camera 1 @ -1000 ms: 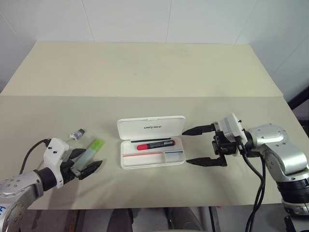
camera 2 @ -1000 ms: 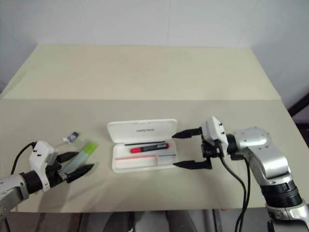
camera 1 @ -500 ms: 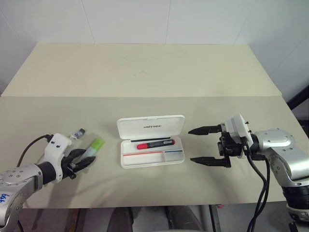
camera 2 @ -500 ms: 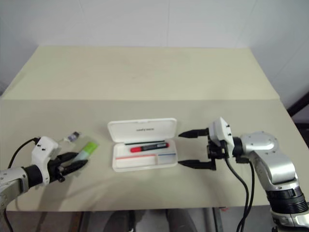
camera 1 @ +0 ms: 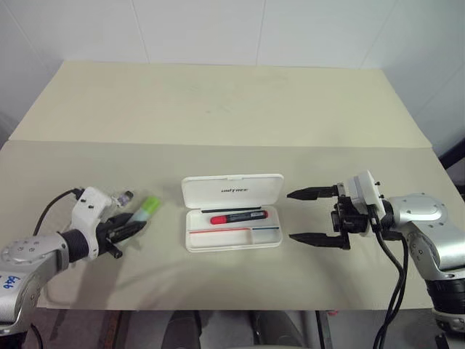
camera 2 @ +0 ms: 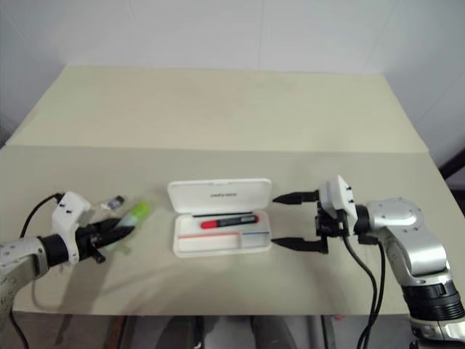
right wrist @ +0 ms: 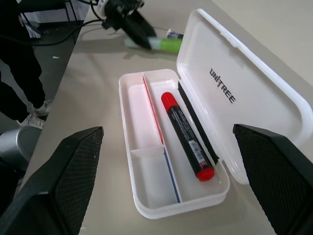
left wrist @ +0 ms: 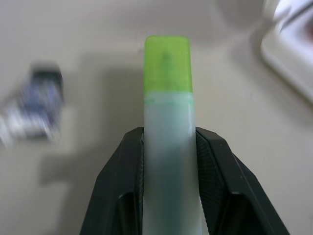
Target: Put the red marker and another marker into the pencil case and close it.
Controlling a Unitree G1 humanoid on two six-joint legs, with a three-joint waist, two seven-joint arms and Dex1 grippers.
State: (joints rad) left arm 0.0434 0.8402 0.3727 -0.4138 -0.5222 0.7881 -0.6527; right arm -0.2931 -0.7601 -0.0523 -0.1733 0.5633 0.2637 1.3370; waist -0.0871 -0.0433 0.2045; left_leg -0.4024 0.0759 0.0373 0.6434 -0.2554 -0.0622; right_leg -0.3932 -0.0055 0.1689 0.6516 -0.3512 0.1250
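Green-capped highlighter (left wrist: 167, 122): clamped between the two black fingers of the left gripper (camera 1: 125, 227), pale body pinched on both sides, green cap jutting past the fingertips toward the case. Whether it clears the table (camera 1: 218, 116) cannot be told.

Pencil case (camera 1: 232, 222): white, lid open and laid back, at mid-table between the two grippers.

Red marker (camera 1: 237, 217): lying in the case's rear compartment, along the hinge side.

Right gripper (camera 1: 314, 215): fingers spread wide, empty, just beside the case's right end, not touching it.

Small dark-and-clear item (camera 1: 123, 197): on the table near the left gripper, too blurred to identify.
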